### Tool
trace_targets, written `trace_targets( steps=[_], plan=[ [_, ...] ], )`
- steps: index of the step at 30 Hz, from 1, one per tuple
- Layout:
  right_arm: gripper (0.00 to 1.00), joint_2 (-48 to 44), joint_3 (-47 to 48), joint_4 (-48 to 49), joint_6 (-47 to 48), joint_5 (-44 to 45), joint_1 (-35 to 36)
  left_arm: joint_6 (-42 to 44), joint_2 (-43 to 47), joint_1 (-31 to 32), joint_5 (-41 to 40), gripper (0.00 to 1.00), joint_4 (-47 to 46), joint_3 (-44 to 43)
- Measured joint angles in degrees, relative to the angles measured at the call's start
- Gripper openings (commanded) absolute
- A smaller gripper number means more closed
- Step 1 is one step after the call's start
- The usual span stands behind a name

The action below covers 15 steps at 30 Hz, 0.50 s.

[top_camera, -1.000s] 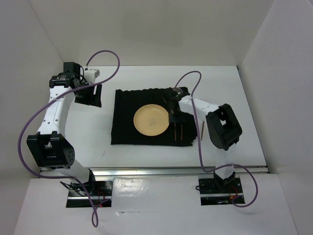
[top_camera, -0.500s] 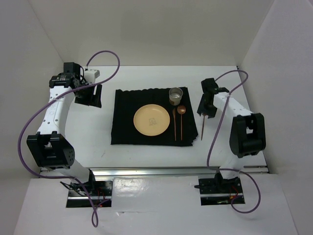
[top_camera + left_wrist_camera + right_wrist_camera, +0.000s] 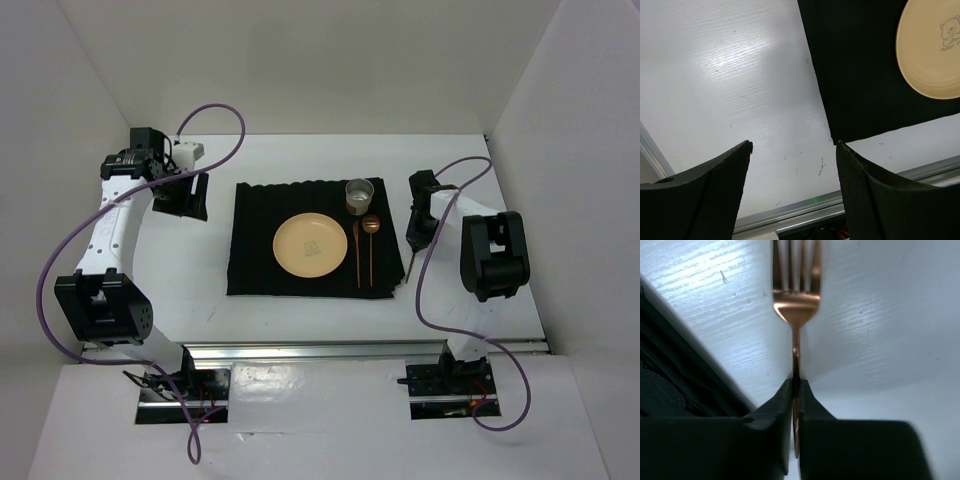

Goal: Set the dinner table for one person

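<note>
- The dinner table (image 3: 300,318) is the broad white top that fills the workspace, fixed in its metal rails. It is the surface to set things on, not something to lift.
- On its middle lies a black ribbed mat (image 3: 255,240). The mat carries a yellow plate (image 3: 312,246), a metal cup (image 3: 359,195) at the plate's far right, and a spoon (image 3: 371,240) just right of the plate beside another slim utensil.
- The fork (image 3: 795,305) is over bare table just right of the mat's edge. Whether it touches the surface I cannot tell.
- It looks thin, stiff, light and slick. The flat handle, pinched well behind the tines, seems the best hold, and it may pivot in the grip.
- The right gripper (image 3: 796,385) is clamped on the fork's handle.
- The left gripper (image 3: 794,145) hangs with jaws wide and nothing between them, left of the mat.
</note>
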<state>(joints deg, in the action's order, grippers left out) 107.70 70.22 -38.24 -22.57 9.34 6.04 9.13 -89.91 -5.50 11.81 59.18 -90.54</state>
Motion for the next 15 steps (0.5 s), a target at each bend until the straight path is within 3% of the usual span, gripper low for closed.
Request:
trace_targets(
  steps=[9, 15],
  plan=[
    [0.00, -1.1, 0.3, 0.4, -3.1, 1.7, -0.7, 2.0, 0.0, 0.1, 1.5, 0.76, 1.7, -0.4],
    [0.00, -12.8, 3.2, -1.5, -6.5, 6.1, 1.4, 4.1, 0.0, 5.0, 4.0, 0.78, 3.8, -7.1]
  ],
)
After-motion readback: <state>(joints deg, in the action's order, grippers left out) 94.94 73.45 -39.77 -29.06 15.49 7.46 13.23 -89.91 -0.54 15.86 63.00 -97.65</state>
